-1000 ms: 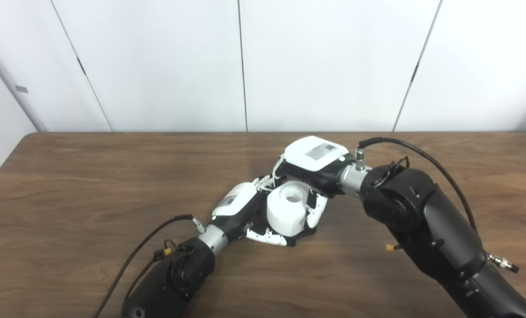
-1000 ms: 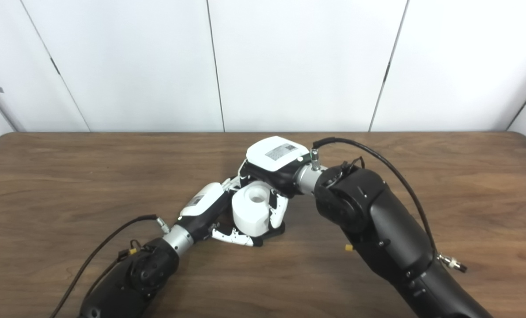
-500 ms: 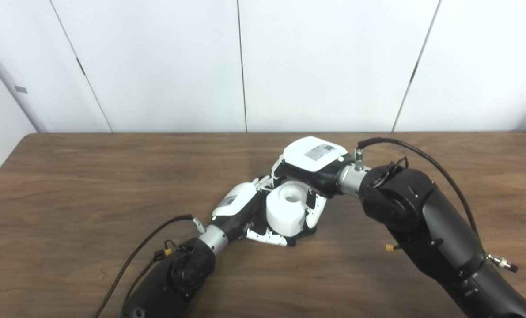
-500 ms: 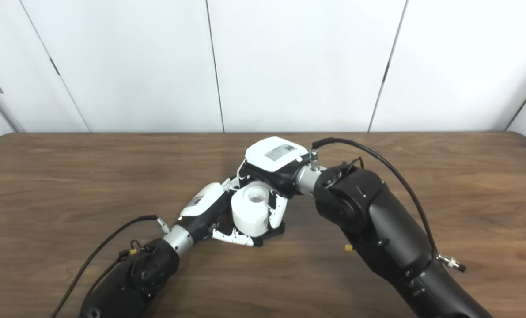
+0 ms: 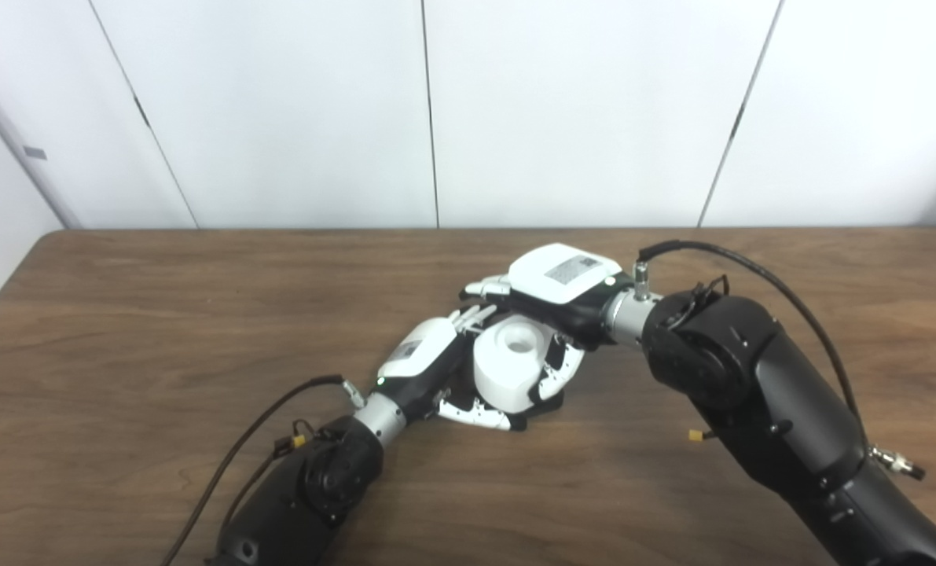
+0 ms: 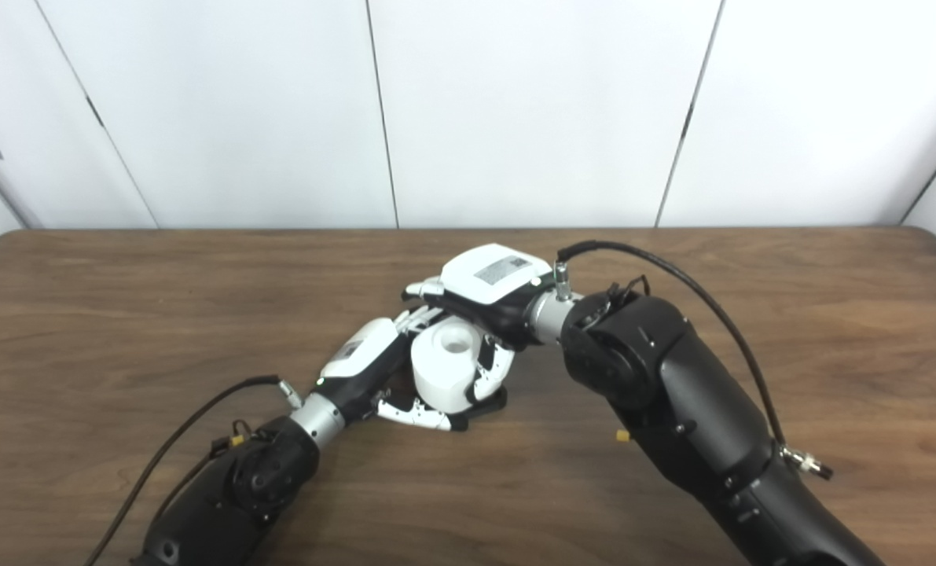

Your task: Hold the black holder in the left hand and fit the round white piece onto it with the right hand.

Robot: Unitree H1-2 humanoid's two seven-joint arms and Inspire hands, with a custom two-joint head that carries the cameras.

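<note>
My left hand point(image 5: 428, 363) grips the black holder point(image 5: 545, 402) low on the table point(image 5: 161, 314), its fingers point(image 5: 475, 413) curled under the base (most of the holder is hidden). Just right of that hand, the round white piece point(image 5: 507, 362) sits upright on the holder, seemingly seated. My right hand point(image 5: 558, 295) arches over the piece, thumb touching its side while the far fingers look lifted. I judge fitting nearly done; letting go remains.
</note>
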